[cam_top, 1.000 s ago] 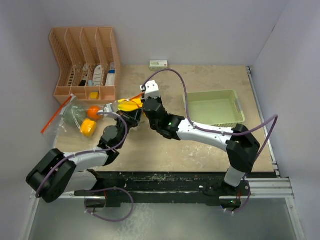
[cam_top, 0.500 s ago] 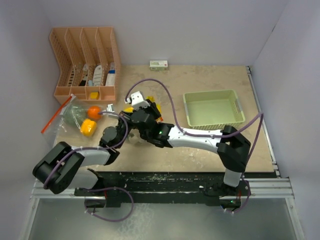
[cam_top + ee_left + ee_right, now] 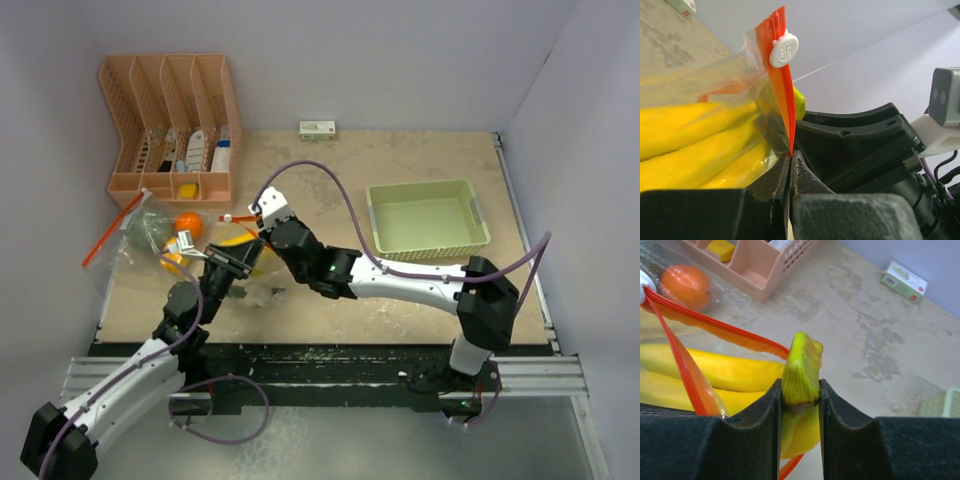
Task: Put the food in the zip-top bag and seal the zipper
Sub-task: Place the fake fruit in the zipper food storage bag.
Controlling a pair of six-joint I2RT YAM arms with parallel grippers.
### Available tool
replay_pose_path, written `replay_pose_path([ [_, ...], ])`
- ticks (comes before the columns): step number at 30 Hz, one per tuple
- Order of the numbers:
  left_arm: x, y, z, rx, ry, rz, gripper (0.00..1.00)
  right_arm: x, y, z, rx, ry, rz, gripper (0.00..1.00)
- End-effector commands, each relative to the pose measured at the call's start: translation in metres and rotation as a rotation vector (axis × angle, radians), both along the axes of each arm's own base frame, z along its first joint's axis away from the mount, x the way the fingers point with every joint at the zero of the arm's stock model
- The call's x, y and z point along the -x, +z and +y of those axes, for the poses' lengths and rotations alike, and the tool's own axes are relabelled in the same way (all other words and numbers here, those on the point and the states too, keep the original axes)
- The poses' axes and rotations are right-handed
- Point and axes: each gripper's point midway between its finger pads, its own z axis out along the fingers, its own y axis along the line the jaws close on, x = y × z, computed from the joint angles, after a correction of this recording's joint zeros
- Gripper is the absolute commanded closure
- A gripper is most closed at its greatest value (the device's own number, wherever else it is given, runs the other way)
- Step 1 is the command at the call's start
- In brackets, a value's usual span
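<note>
One banana bunch (image 3: 715, 372) lay within mouth of zip-top bag (image 3: 700, 85), left of table centre. Right gripper (image 3: 800, 390) pinched its green stem, jaws narrow. Left gripper (image 3: 790, 162) clamped tight on bag's zipper strip (image 3: 780, 85). Round orange (image 3: 686, 286) sat in another bag, farther left. Pink organizer (image 3: 170, 120) stood far left; green tray (image 3: 480, 215) right.
</note>
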Motion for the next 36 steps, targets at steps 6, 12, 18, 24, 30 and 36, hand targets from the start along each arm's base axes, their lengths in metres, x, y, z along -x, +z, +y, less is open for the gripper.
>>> replay_pose_path([
  [6,0.003,-0.058,0.009,-0.102,0.03,0.165,1.0,0.013,0.0,0.041,-0.067,0.158,0.057,0.73],
  [12,0.0,-0.055,0.004,-0.103,0.017,0.153,1.0,0.032,0.024,0.04,-0.124,0.262,0.067,0.47],
  [18,0.0,-0.06,0.001,-0.093,0.005,0.167,1.0,0.038,0.049,0.025,-0.187,0.259,0.052,0.4],
  [24,0.002,-0.057,0.002,-0.092,0.004,0.16,1.0,-0.015,0.009,-0.037,-0.258,0.034,0.233,0.42],
  [30,0.003,-0.046,0.005,-0.1,0.014,0.138,1.0,0.0,-0.029,-0.049,-0.271,0.119,0.372,0.44],
  [36,0.004,-0.031,0.004,-0.096,0.006,0.114,1.0,0.018,-0.064,-0.056,-0.339,0.168,0.501,0.48],
])
